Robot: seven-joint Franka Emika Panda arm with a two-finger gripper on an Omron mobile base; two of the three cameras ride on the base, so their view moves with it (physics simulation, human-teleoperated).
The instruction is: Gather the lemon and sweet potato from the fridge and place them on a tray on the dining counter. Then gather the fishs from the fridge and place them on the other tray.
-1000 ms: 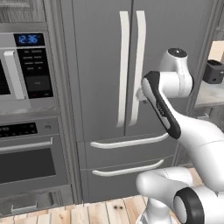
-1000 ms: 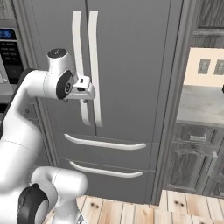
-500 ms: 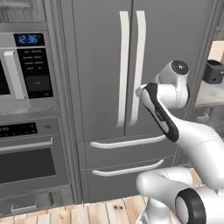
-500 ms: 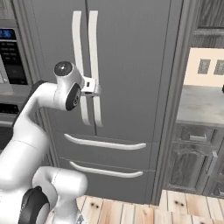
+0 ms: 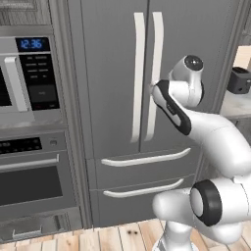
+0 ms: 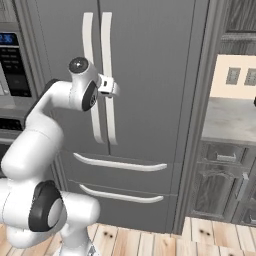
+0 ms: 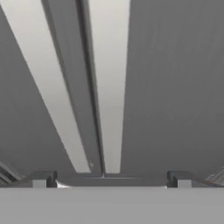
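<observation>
Grey, faintly brushed metal covers the fridge (image 5: 108,73), its two French doors shut and meeting at a dark seam. Two long pale handles (image 5: 147,78) run straight down either side of that seam, smooth and flat-faced, and two drawers sit below with curved pale pulls (image 6: 120,162).

I have the gripper (image 6: 114,90) right up at the right-hand handle, near its middle height; in the hand view its two small dark fingertips (image 7: 46,180) stand wide apart at the bottom, with both handles between them, so the jaws are spread and pinching nothing. I cannot tell whether they touch the handle.

Left of the fridge is a built-in microwave (image 5: 29,73) whose blue display reads 12:36, above a dark-windowed oven (image 5: 34,181) with a pale bar handle. To the right sit grey panelled cabinets (image 6: 220,180) under a pale bench (image 6: 227,120); a small dark appliance (image 5: 239,81) rests on it. Light wood planks (image 6: 200,240) make up the floor.
</observation>
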